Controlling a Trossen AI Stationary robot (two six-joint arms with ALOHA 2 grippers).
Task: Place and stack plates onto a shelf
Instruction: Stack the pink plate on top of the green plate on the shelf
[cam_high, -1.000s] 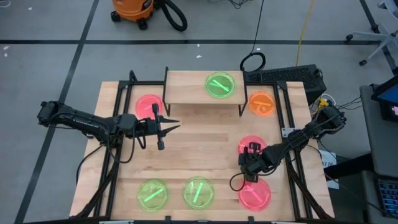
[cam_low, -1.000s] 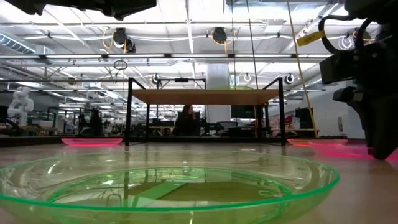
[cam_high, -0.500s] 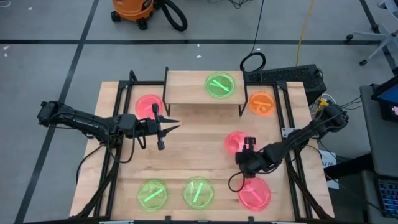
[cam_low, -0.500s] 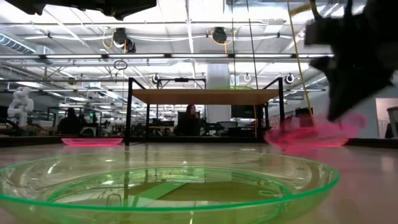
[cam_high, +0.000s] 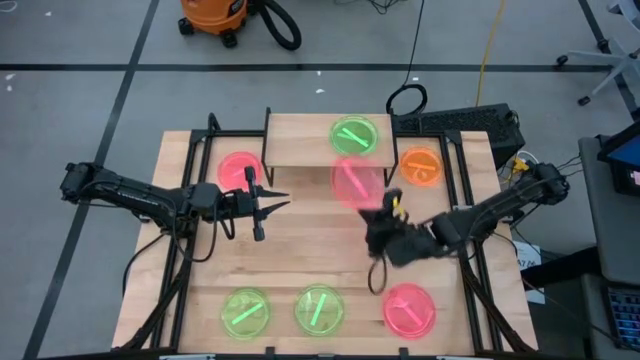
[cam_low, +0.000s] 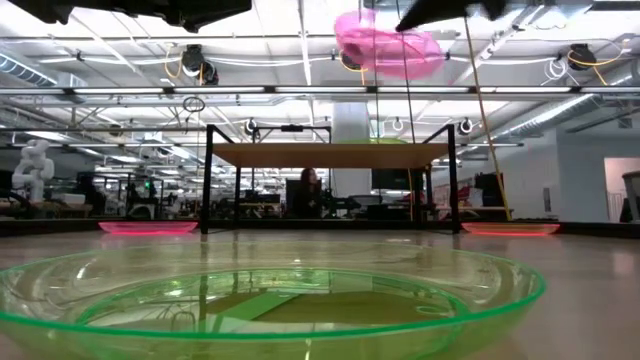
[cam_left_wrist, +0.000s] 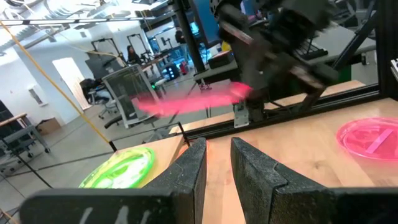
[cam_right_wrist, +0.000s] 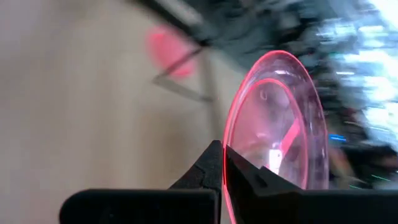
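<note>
My right gripper (cam_high: 378, 208) is shut on a pink plate (cam_high: 355, 183) in the air just in front of the shelf (cam_high: 300, 148). In the low view the pink plate (cam_low: 388, 45) hangs well above the shelf (cam_low: 330, 155). One green plate (cam_high: 354, 136) lies flat on the shelf's right half. My left gripper (cam_high: 275, 200) hovers left of centre, fingers slightly open, holding nothing. Other plates lie flat on the table: pink (cam_high: 240, 168), orange (cam_high: 421, 166), two green (cam_high: 245, 311) (cam_high: 319, 309), pink (cam_high: 410, 308). My right gripper (cam_right_wrist: 224, 163) pinches the pink plate's rim (cam_right_wrist: 227, 177) between its two fingers, at the edge nearest the arm. The fingers reach it from the table's right and near side. The plate (cam_right_wrist: 280, 124) is lifted clear of the table and tilted, its far edge extending toward the shelf.
A keyboard (cam_high: 460, 122) lies at the far right corner beside the orange plate. Black frame rails (cam_high: 190, 250) run along the table's left and right sides. Bare wood shows in the table's middle (cam_high: 310, 240). The shelf's left half (cam_high: 295, 140) is bare board.
My right gripper has closed on the pink plate, risen from the table's right side and swung toward the far edge and left, to the shelf front. The plate has gone from lying on the table to lifted clear and tilted, above shelf height.
</note>
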